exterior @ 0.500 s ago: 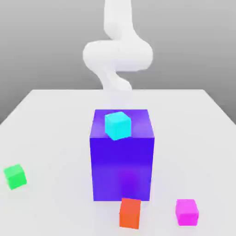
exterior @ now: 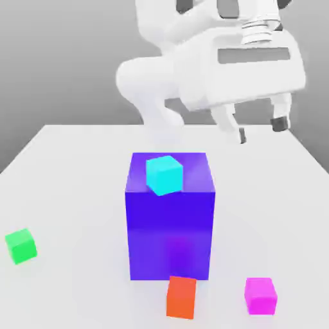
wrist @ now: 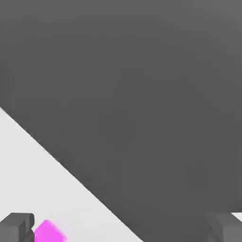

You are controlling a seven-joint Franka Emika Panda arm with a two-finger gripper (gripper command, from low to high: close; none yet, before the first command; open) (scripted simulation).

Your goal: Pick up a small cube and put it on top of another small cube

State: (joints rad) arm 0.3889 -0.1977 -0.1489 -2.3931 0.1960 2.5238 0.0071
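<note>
Exterior view: white arm with pincer (exterior: 260, 130) hanging high over the bench (exterior: 77, 167), toward the exterior view's right, above and beyond the big blue-violet block (exterior: 170, 231). Pincer fingers spread wide, nothing between them, dark pads pointing down. Magenta small cube (exterior: 260, 296) sits on the bench at the near edge, exterior view's right, well to the right of the orange-red cube (exterior: 181, 297). Orange-red cube is right in front of the blue-violet block. Green small cube (exterior: 21, 245) rests far off on the exterior view's left, well apart from the magenta one. Cyan cube (exterior: 164, 174) sits on top of the blue-violet block, turned a bit. Hand view: magenta small cube (wrist: 48, 232) on the pale bench surface (wrist: 42, 179), next to one dark fingertip (wrist: 16, 227); dark grey backdrop beyond the bench edge.
</note>
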